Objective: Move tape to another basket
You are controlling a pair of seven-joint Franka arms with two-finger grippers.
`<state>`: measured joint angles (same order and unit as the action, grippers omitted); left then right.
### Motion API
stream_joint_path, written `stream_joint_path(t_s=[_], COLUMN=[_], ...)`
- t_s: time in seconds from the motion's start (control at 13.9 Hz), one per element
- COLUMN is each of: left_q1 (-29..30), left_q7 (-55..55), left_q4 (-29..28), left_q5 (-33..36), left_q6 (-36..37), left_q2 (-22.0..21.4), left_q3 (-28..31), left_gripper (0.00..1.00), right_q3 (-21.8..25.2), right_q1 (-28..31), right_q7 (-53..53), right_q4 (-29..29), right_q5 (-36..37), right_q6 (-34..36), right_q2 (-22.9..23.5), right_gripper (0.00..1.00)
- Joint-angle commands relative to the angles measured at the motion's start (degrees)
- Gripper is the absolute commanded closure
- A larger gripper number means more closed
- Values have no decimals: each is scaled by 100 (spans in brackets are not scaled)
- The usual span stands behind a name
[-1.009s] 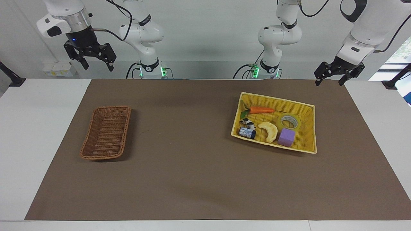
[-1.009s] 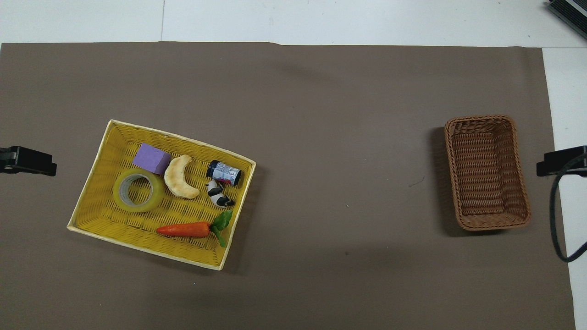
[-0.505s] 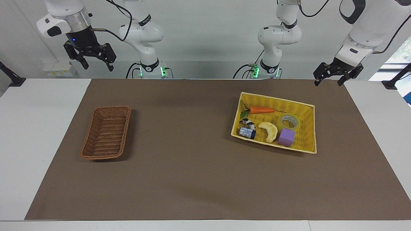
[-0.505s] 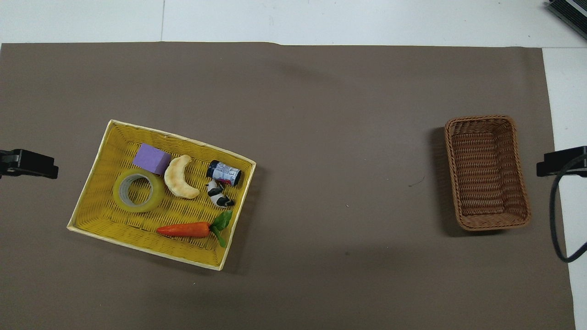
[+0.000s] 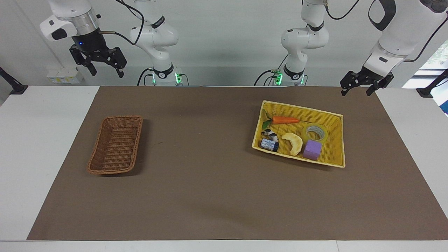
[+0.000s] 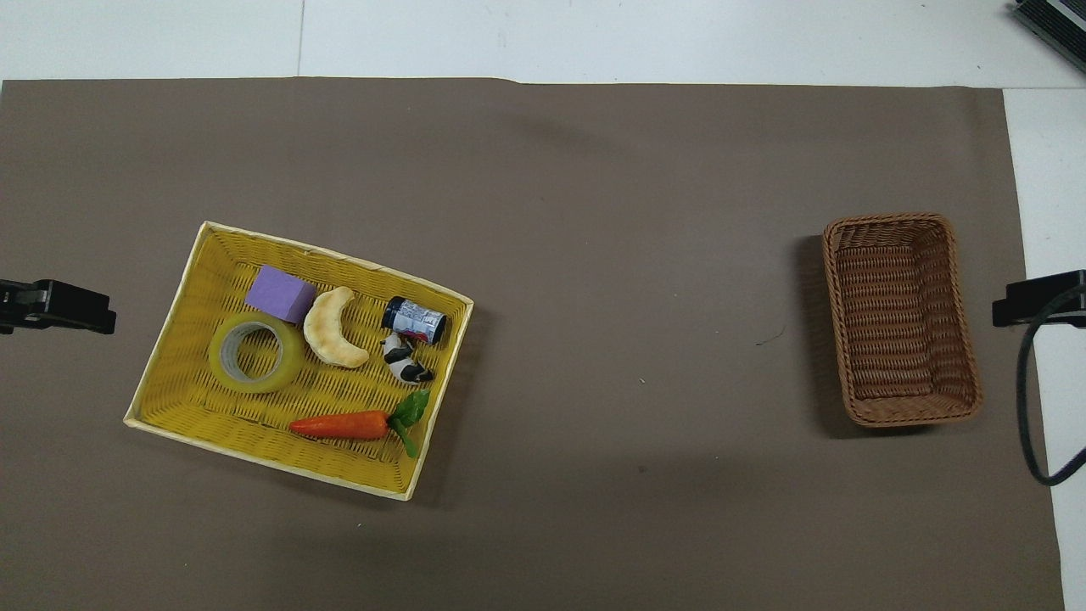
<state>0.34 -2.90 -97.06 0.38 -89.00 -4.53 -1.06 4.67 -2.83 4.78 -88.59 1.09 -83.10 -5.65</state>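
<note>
The left gripper (image 5: 358, 87) is hanging in the air with its jaws spread and nothing between them, up over the edge of the brown mat (image 5: 210, 196) at the left arm's end of the table, clear of everything on it. The right gripper (image 5: 103, 68) is hanging high as well, jaws likewise apart and holding nothing, over the right arm's end of the table, about midway between the robots' edge and the opposite one. Lower than the left gripper, beside it toward the middle of the table, the yellow tray-basket (image 5: 335, 159) is sitting slightly askew on the mat. The tape (image 5: 316, 132) is lying flat inside it, hole up, toward the left arm's end of the tray. Just beside the tape a purple block (image 5: 312, 149) is resting, and next to that a pale crescent-shaped piece (image 5: 293, 142). An orange carrot (image 5: 285, 120) is lying along the tray's wall nearest the robots, with a small black-and-white figure (image 5: 268, 133) and a little dark jar (image 5: 268, 144) at the tray's other end. Well apart, toward the right arm's end, the brown wicker basket (image 5: 96, 164) is sitting on the mat with nothing in it.
</note>
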Motion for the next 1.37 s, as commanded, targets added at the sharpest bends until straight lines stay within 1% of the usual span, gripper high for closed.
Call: stream_joint_path(t_s=[0.0,0.36,0.58,0.72,0.86,1.23,1.3], left_q1=[27,10,10,-43,-95,-140,-131], left_q7=[-88,-53,-44,-61,-149,-439,-483], left_q4=[-216,-304,-400,-681,-1076,-2332,-2543], left_q5=[85,6,-257,-258,-258,-258,-258], left_q6=[-144,-249,-486,-679,-1047,-2102,-2296], left_q2=[-189,-189,-180,-189,-207,-268,-268], left_q3=[-9,-17,-17,-17,-17,-17,-17], left_gripper=[0,0,0,0,0,0,7], right_q3=[-19,-19,-19,-19,-19,-19,-19], right_q1=[37,37,37,37,37,37,37], right_q7=[-152,-152,-152,-152,-144,-144,-144], right_q4=[-159,-159,-159,-159,-159,-159,-159], right_q5=[40,40,40,40,40,40,40], right_q6=[-39,-39,-39,-48,-39,-39,-39], right_q2=[-139,-139,-139,-139,-139,-139,-139], right_gripper=[0,0,0,0,0,0,0])
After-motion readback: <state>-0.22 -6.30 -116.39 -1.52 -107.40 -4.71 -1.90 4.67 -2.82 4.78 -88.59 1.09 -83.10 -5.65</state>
